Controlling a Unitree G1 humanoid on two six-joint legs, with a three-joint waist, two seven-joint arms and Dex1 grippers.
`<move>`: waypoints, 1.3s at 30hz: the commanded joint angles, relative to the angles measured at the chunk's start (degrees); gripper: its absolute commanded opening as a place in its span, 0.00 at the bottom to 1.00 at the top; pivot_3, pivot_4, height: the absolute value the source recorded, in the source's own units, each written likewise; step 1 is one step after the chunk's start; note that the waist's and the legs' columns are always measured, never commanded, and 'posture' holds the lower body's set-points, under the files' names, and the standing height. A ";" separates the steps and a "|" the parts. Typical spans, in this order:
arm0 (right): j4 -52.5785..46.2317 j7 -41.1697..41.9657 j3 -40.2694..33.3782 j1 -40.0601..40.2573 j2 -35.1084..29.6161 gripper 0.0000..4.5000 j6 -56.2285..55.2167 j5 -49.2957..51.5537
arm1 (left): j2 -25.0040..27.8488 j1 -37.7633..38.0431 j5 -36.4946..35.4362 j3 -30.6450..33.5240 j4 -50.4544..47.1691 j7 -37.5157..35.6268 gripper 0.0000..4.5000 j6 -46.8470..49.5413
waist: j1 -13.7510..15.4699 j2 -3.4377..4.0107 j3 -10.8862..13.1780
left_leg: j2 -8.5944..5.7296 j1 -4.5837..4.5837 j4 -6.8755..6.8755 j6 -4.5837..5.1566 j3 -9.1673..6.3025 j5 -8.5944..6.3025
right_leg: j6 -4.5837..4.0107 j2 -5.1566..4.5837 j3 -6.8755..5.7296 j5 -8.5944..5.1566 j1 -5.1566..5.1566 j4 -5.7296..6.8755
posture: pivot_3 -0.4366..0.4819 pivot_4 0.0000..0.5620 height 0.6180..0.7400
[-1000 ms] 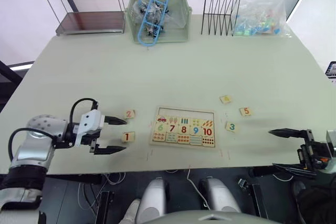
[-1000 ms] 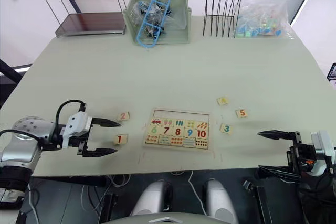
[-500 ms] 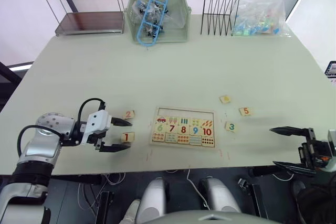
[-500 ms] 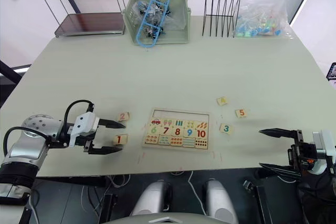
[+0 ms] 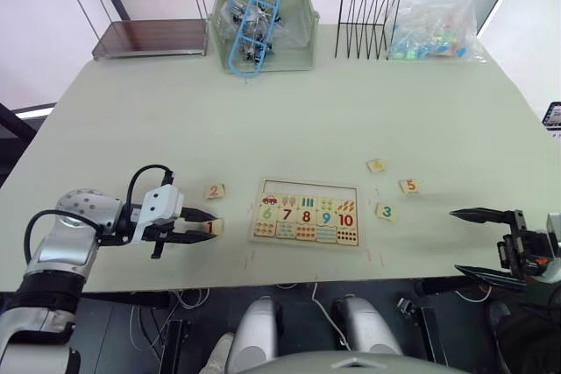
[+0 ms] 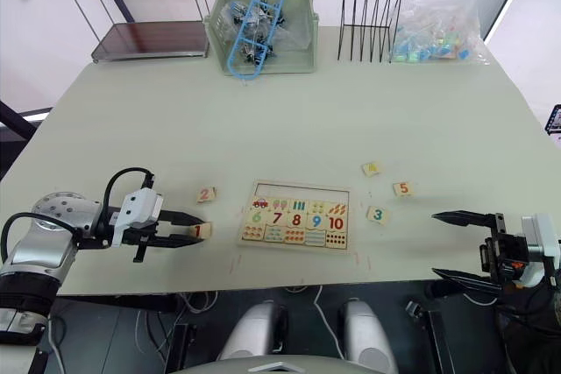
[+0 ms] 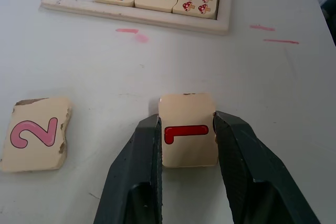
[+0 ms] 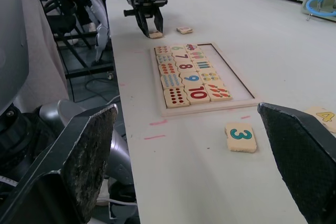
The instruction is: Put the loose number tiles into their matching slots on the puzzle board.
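Note:
The puzzle board [image 5: 308, 183] lies near the table's front edge, with an empty row of slots [image 5: 316, 188] along its far side. My left gripper [image 5: 208, 226] is low on the table to the board's left, its two fingers pressed against both sides of the red 1 tile [image 7: 188, 129]. Just beyond it lies the 2 tile [image 5: 215, 191]. Right of the board are the 4 tile [image 5: 376, 165], the 5 tile [image 5: 409, 186] and the 3 tile [image 5: 386, 212]. At the front right edge my right gripper [image 5: 454, 243] hangs open and empty.
Along the table's back edge stand a wire shelf [image 5: 140, 6], a green bin [image 5: 302, 24] with a blue rack in it, a black wire rack [image 5: 368, 19] and a plastic bag [image 5: 438, 28] of small pieces. Red marks [image 7: 128, 31] dot the table by the board.
My left gripper has moved in toward the 1 tile and narrowed from wide open until its fingers meet the tile's sides. The right gripper has stayed open in place.

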 commanded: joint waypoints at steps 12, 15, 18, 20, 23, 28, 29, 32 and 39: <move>-2.43 -0.26 -3.93 -0.33 6.28 1.00 1.10 -2.33 | 3.68 -3.99 -3.60 0.78 -6.47 -3.06 0.21 5.62 | 0.27 0.01 0.01 | -0.01 -0.04 0.02 0.00 -0.03 0.00 | 0.00 0.00 -0.03 0.00 0.00 0.01 | 0.48 0.27 1.00; -4.06 -1.36 -4.85 0.25 7.73 1.00 1.82 -3.24 | 3.53 -6.32 -4.20 0.37 -7.71 -3.45 0.21 7.78 | 0.22 0.01 0.01 | -0.02 -0.05 0.04 0.00 -0.04 0.00 | 0.01 0.00 -0.04 0.00 0.00 0.01 | 0.48 0.27 1.00; -5.28 -2.32 -6.39 0.98 8.77 1.00 2.65 -3.41 | 2.87 -10.13 -5.18 -1.13 -10.43 -3.71 0.21 11.92 | 0.14 0.02 0.01 | -0.02 -0.05 0.04 0.00 -0.08 0.00 | 0.00 0.04 -0.07 0.00 0.00 0.03 | 0.48 0.27 1.00; -5.52 -2.63 -7.16 1.40 9.71 1.00 2.61 -3.85 | 2.08 -13.23 -5.35 -2.73 -12.17 -3.90 0.21 14.92 | 0.31 0.01 0.01 | -0.03 -0.06 0.04 0.00 -0.09 0.00 | 0.01 0.05 -0.07 0.00 0.01 0.03 | 0.48 0.27 1.00; -8.07 -4.53 -7.23 2.06 11.28 1.00 3.20 -4.76 | 1.77 -16.48 -4.22 -4.69 -12.11 -3.77 0.21 17.32 | 0.14 0.01 0.01 | -0.06 -0.05 0.05 0.00 -0.09 0.00 | 0.02 0.04 -0.06 0.00 0.02 0.03 | 0.48 0.27 1.00; -11.78 -7.57 -7.58 2.89 12.77 1.00 4.42 -5.62 | -0.11 -23.03 -1.23 -8.67 -10.95 -2.15 0.21 20.60 | 0.02 0.04 0.03 | -0.05 -0.06 0.05 0.00 -0.12 0.00 | 0.02 0.09 -0.06 0.00 0.02 0.04 | 0.48 0.27 1.00; -12.46 -8.30 -7.73 3.10 12.99 1.00 4.70 -5.77 | -0.68 -24.24 -0.56 -9.38 -10.54 -2.03 0.21 20.70 | 0.03 0.04 0.03 | -0.05 -0.06 0.06 0.00 -0.13 0.00 | 0.02 0.10 -0.06 0.00 0.01 0.04 | 0.48 0.27 1.00; -13.98 -10.43 -8.09 3.66 13.42 1.00 5.20 -6.57 | -1.99 -27.33 1.38 -11.76 -9.45 -2.85 0.21 20.61 | 0.06 0.04 0.03 | -0.06 -0.08 0.06 0.00 -0.14 0.00 | 0.02 0.10 -0.07 0.00 0.01 0.03 | 0.48 0.27 1.00; -16.20 -12.51 -9.02 4.69 14.19 1.00 5.66 -6.85 | -6.40 -32.32 7.65 -15.92 -6.55 0.47 0.21 20.25 | 0.02 0.04 0.03 | -0.08 -0.09 0.08 0.00 -0.14 0.01 | 0.03 0.10 -0.06 0.00 0.02 0.03 | 0.48 0.27 1.00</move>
